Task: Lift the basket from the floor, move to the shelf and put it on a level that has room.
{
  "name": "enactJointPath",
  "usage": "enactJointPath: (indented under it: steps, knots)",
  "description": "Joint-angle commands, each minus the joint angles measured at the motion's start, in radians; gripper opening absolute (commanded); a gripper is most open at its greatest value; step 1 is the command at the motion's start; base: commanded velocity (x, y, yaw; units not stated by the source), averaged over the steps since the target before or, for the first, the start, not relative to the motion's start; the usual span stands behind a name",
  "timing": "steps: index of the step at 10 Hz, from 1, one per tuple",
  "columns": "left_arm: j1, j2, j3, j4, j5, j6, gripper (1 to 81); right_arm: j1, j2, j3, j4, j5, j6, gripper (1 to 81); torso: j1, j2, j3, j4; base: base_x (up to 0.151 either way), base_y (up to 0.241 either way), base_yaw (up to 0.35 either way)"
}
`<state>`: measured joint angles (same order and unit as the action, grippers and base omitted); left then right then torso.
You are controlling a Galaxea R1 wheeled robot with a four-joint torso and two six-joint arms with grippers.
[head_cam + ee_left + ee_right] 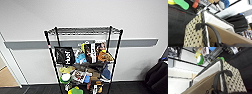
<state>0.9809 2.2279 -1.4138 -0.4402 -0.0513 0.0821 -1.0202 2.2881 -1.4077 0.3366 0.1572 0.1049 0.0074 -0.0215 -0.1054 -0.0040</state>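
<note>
The shelf (pixel 51 55), a tall black wire rack, stands straight ahead against the white wall. Its top level (pixel 82 31) is a bare wire grid; the lower tiers are crammed with goods. The basket (pixel 193 36), cream woven with a dark braided rim, is close to the rack's bottom tier above the dark carpet floor (pixel 176 25). One black loop handle (pixel 214 31) rises taut into my left gripper (pixel 218 44). On the basket's other end (pixel 233 79), the second handle (pixel 218 78) runs up into my right gripper (pixel 216 92). Both grippers are shut on the handles.
A brown cardboard panel (pixel 228 36) stands inside the basket. A black Huel pack (pixel 64 55) and colourful items fill the rack's middle tiers. A black bag or seat (pixel 157 75) sits at the right, tan wooden flooring (pixel 6 77) at the far left. A grey rail (pixel 25 44) runs along the wall.
</note>
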Motion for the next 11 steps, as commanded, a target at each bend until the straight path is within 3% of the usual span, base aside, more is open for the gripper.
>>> enactJointPath:
  steps: [1, 11]
  knots:
    - [-0.109, -0.02, 0.045, 0.015, 0.041, 0.005, 1.0, 0.107, -0.02, 0.043, -0.007, -0.025, 0.004, 1.0, 0.0, 0.0, 0.0, 0.0, 0.141, 0.0, 0.0]
    - [-0.109, -0.019, 0.047, 0.014, 0.041, 0.005, 1.0, 0.108, -0.019, 0.041, -0.007, -0.028, 0.004, 1.0, 0.0, 0.0, 0.0, 0.0, 0.14, 0.0, 0.0]
